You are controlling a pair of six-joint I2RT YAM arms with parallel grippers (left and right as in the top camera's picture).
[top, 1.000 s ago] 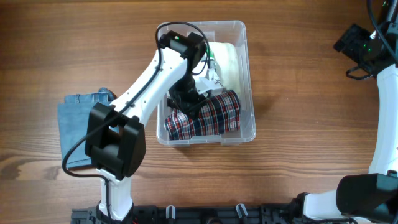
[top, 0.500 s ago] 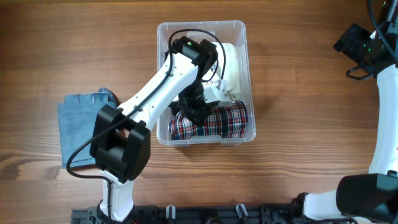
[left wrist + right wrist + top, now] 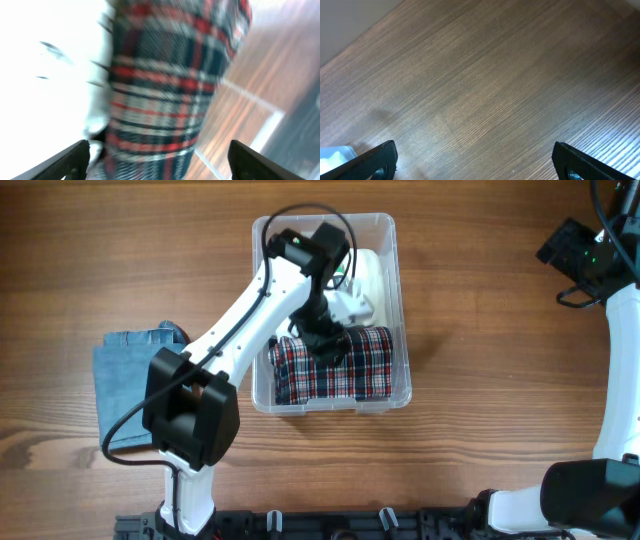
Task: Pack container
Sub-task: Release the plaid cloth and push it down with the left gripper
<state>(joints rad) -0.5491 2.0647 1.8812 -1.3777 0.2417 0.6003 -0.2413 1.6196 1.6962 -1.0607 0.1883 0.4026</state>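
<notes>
Overhead: container (image 3: 396, 300) sits mid-table (image 3: 480, 330), with the plaid cloth (image 3: 345, 370) in its near half and the white cloth (image 3: 365, 280) in the far half. Left gripper (image 3: 326, 340) is down inside the container, over the plaid cloth's far edge; its spread is unreadable here. Folded denim (image 3: 125, 385) lies left of the container, apart. Left wrist: blurred, fingertips (image 3: 75, 157) wide apart, nothing clamped, plaid cloth ahead, white cloth at left. Right wrist: right gripper (image 3: 482, 162) spread wide over bare wood, holding nothing.
</notes>
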